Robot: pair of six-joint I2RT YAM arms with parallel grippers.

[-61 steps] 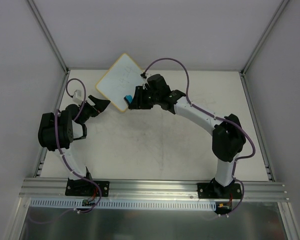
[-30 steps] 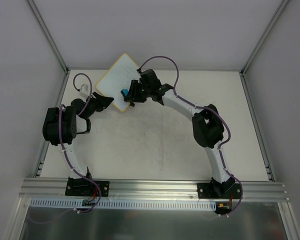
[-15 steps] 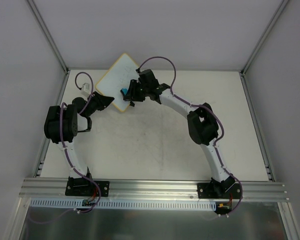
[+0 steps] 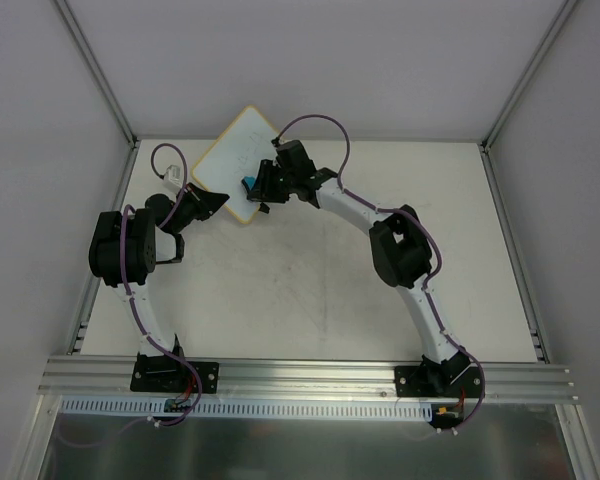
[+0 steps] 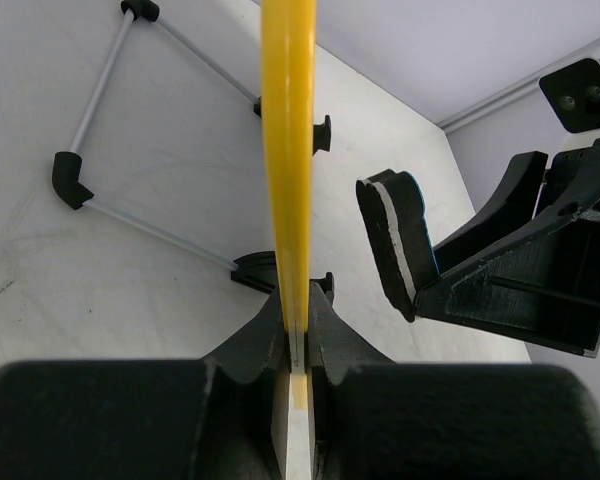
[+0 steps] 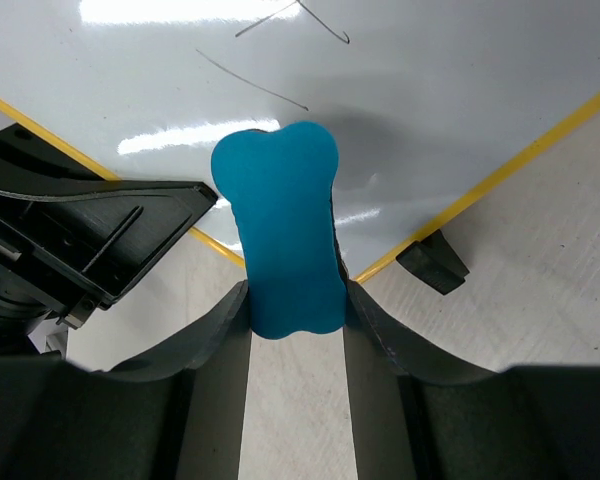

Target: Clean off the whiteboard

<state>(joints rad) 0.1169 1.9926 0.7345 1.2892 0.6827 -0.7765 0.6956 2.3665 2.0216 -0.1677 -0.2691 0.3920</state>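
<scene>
The whiteboard (image 4: 236, 160), white with a thin yellow frame, lies cornerwise at the table's back left. My left gripper (image 4: 212, 203) is shut on its near-left edge. In the left wrist view the yellow edge (image 5: 288, 150) runs straight up from between the pinched jaws of that gripper (image 5: 298, 320). My right gripper (image 4: 252, 187) is shut on a blue eraser (image 4: 248, 183) over the board's near corner. In the right wrist view the eraser (image 6: 278, 230) sits between the fingers of the right gripper (image 6: 292, 310) against the white surface (image 6: 430, 90), just below thin pen marks (image 6: 270, 90).
A grey wire stand with black corner pieces (image 5: 100, 100) lies behind the board. A black clip (image 6: 432, 262) sticks out under the board's edge. The two grippers are close together at the board's near corner. Walls and metal posts (image 4: 100, 90) enclose the table's back and sides.
My left gripper has closed onto the whiteboard's edge. The right arm has carried the eraser a little to the left and further over the board.
</scene>
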